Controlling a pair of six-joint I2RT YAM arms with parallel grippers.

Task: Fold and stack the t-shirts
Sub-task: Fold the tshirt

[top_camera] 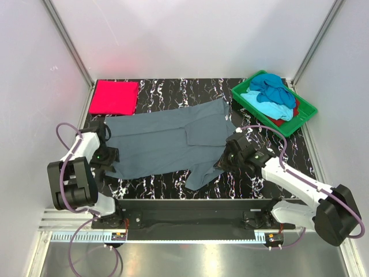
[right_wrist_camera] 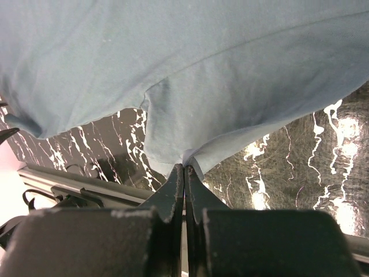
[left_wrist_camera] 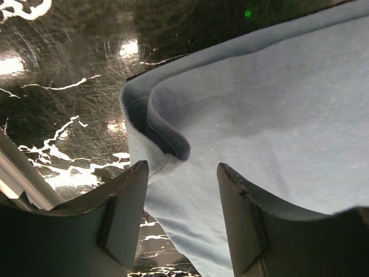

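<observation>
A slate grey-blue t-shirt [top_camera: 167, 141] lies spread across the middle of the black marbled table. My right gripper [top_camera: 226, 160] is shut on its edge [right_wrist_camera: 184, 158] by the near right sleeve and holds the cloth pinched and lifted. My left gripper [top_camera: 105, 154] is open at the shirt's left end, jaws straddling a rolled hem [left_wrist_camera: 167, 144] without gripping it. A folded bright red-pink t-shirt [top_camera: 114, 96] lies at the far left. Dark blue [top_camera: 270, 88], turquoise [top_camera: 274, 108] and red [top_camera: 283, 118] t-shirts lie crumpled in the green tray [top_camera: 302, 111].
White enclosure walls [top_camera: 190, 34] close the back and sides. A metal rail [top_camera: 190, 216] runs along the near table edge by the arm bases. Bare table [top_camera: 277, 156] shows at the right of the shirt.
</observation>
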